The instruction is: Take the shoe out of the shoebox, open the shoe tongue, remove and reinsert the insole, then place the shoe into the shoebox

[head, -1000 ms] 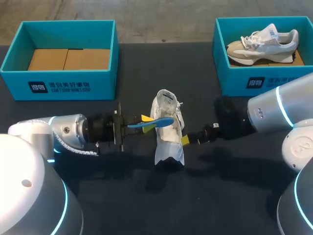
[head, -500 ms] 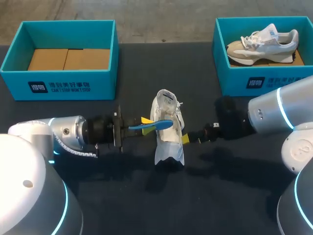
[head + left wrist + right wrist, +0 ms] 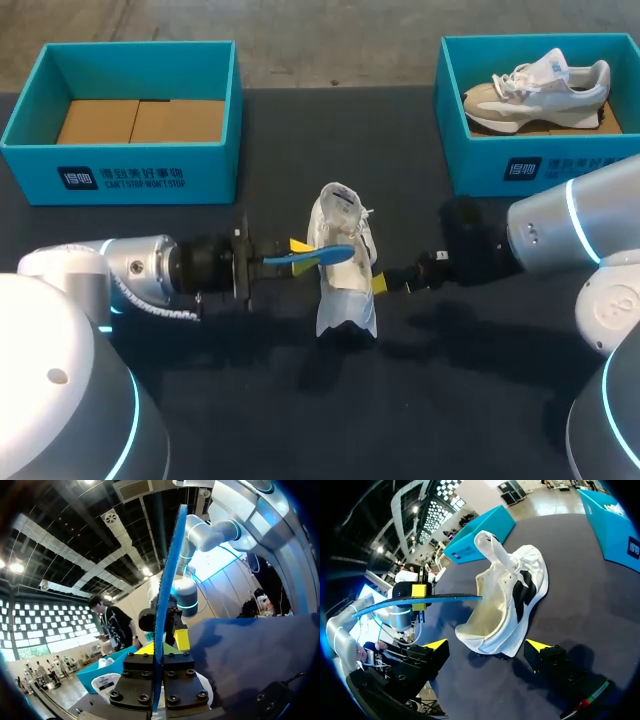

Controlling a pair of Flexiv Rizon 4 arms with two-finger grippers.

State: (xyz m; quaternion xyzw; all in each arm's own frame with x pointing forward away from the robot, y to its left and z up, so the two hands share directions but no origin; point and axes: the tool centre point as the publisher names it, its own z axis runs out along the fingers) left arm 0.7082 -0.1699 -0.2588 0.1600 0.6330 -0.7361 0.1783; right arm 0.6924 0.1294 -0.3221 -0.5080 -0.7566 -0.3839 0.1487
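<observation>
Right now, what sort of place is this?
Likely a robot test bench for shoe handling. A dark table carries two teal boxes, the left shoebox and the right shoebox with a sneaker inside; the left gripper clamps a blue insole beside a white shoe.

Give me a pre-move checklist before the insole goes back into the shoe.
1. Left gripper shut on insole: ok.
2. Shoe tongue lifted, opening clear: ok.
3. Insole lined up along the shoe: not ok, it lies crosswise.
4. Right gripper steadying the shoe: not ok, it is open, with fingers either side of the heel end, not touching.
5. Insole's upper face up: cannot tell.
</observation>
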